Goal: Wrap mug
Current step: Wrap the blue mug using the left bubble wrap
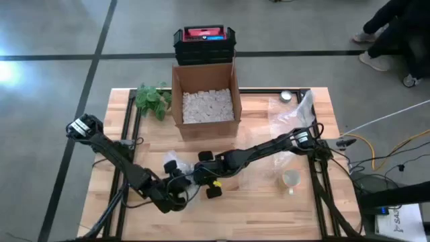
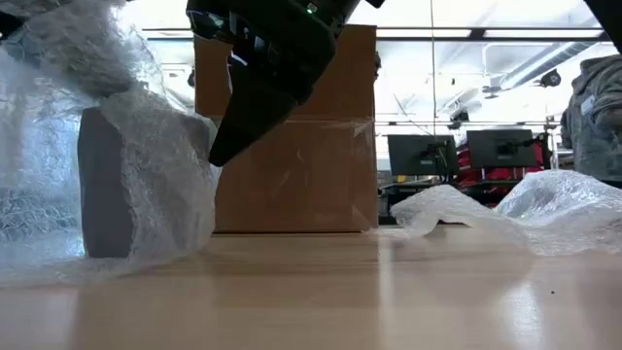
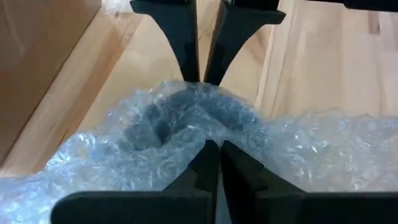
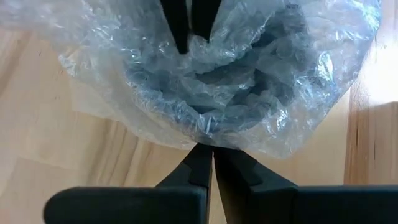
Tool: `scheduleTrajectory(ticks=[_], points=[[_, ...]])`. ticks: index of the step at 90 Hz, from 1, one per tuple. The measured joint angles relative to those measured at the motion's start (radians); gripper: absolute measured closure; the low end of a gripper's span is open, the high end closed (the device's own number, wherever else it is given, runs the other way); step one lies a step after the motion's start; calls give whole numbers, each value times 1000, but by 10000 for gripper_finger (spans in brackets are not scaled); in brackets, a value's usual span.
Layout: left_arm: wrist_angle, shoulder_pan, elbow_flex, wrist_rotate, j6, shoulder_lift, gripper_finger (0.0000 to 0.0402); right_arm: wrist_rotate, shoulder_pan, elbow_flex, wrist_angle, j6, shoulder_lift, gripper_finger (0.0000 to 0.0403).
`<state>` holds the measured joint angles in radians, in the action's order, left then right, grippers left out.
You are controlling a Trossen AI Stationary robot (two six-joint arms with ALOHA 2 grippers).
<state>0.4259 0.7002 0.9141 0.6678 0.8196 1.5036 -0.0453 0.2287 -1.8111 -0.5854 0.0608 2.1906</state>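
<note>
A grey mug [image 2: 105,185] stands on the table near its front left, swathed in clear bubble wrap [image 3: 186,130]. Through the wrap it shows as a dark shape [image 4: 249,93]. My left gripper [image 3: 214,152] and my right gripper [image 4: 208,152] face each other across the bundle [image 1: 184,172], each shut on the wrap. In the low view my right gripper [image 2: 216,154] slants down from above onto the wrap's side. My left gripper pinches a gathered fold of bubble wrap [image 3: 211,138] between its two fingers, on the near side of the bundle. The wrap bunches up over the mug in front of the fingers. My right gripper pinches the wrap's lower bunched edge [image 4: 205,138] between its two fingers, opposite the left gripper. Its fingers slant down from above and from the table's right. The wrapped mug rests on the table.
A cardboard box [image 1: 205,101] of white packing pieces stands at the far middle, with a black and red case [image 1: 203,42] behind it and a green plant [image 1: 151,99] to its left. Loose bubble wrap [image 1: 295,114] and a second mug [image 1: 290,178] lie on the right.
</note>
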Motion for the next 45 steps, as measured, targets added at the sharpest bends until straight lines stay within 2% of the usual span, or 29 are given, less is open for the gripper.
scheduleTrajectory(ticks=[45], points=[[-6,0,4,-32,-8,-1,401,0,0,-1,0,0,0,401]])
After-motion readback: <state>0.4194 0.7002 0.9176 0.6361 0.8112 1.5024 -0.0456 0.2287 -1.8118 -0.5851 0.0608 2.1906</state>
